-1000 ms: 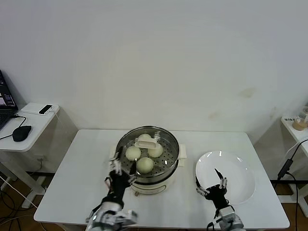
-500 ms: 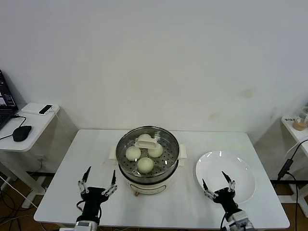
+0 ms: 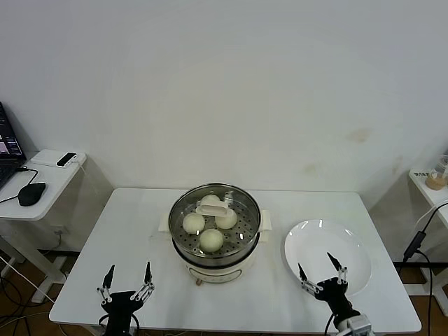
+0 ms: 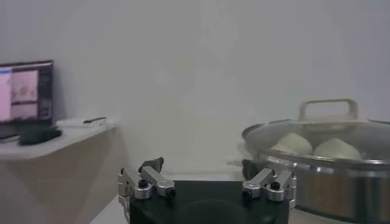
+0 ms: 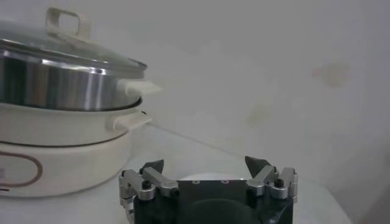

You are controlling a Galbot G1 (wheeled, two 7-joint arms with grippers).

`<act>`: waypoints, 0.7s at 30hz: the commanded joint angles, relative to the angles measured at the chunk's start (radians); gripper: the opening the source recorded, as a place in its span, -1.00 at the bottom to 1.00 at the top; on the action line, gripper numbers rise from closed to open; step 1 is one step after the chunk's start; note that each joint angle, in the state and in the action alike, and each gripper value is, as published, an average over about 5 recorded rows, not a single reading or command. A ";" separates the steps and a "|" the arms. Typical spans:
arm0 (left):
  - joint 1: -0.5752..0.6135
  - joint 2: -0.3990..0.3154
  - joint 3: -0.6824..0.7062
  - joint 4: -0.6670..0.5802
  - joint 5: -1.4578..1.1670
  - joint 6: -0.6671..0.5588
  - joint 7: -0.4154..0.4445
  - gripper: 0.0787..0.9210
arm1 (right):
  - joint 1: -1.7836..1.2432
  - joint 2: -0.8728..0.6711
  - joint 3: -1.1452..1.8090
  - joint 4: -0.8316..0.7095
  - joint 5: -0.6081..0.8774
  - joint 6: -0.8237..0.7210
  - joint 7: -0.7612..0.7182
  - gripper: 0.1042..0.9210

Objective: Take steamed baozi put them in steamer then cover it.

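Near the front edge of the white table [image 3: 126, 231], well to the left of the steamer, the left gripper [image 3: 127, 283] hovers with its two black-tipped fingers spread wide and nothing between them. On the other side, the right gripper [image 3: 321, 274] hangs over the near rim of the flat white round plate [image 3: 350, 245], its fingers likewise spread and empty; the plate lies to the right of the steamer and carries nothing.

Between the two grippers stands the round shiny steel steamer [image 3: 214, 246] on its cream-white electric base. The small round cream-white steamed baozi [image 3: 211, 239] sit on its perforated tray, three plainly visible and a fourth partly hidden behind the handle. The round clear glass cover [image 3: 241, 210] with its metal rim and cream-white flat handle rests squarely on the pot; both wrist views show its rim seated evenly.

By the look of things, loading and covering are done, and the step in hand is to clear away. To do it well, both arms should draw back toward the body without brushing the pot's side handles or nudging the plate, so that the cover is not jolted off its seat.
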 commanded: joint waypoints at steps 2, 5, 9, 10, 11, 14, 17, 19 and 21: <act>0.029 0.005 -0.028 0.027 -0.068 -0.042 -0.006 0.77 | -0.018 0.021 -0.008 0.032 0.006 0.000 -0.001 0.76; 0.031 0.013 -0.035 0.029 -0.065 -0.041 -0.004 0.77 | -0.025 0.029 -0.010 0.038 0.014 -0.010 -0.001 0.76; 0.035 0.024 -0.041 0.038 -0.057 -0.038 0.007 0.77 | -0.035 0.029 -0.010 0.051 0.039 -0.068 -0.001 0.76; 0.035 0.027 -0.042 0.042 -0.055 -0.034 0.010 0.77 | -0.037 0.029 -0.010 0.055 0.046 -0.088 -0.002 0.76; 0.035 0.030 -0.042 0.043 -0.054 -0.030 0.011 0.77 | -0.038 0.028 -0.008 0.059 0.051 -0.105 -0.002 0.76; 0.037 0.034 -0.043 0.037 -0.054 -0.013 0.015 0.77 | -0.039 0.025 -0.005 0.071 0.063 -0.135 0.001 0.76; 0.037 0.032 -0.047 0.039 -0.049 -0.004 0.025 0.77 | -0.037 0.023 0.000 0.068 0.048 -0.135 0.005 0.76; 0.037 0.031 -0.048 0.049 -0.044 -0.001 0.031 0.77 | -0.035 0.022 0.002 0.058 0.035 -0.128 0.008 0.76; 0.037 0.030 -0.048 0.054 -0.043 -0.001 0.032 0.77 | -0.034 0.022 0.002 0.052 0.032 -0.124 0.009 0.76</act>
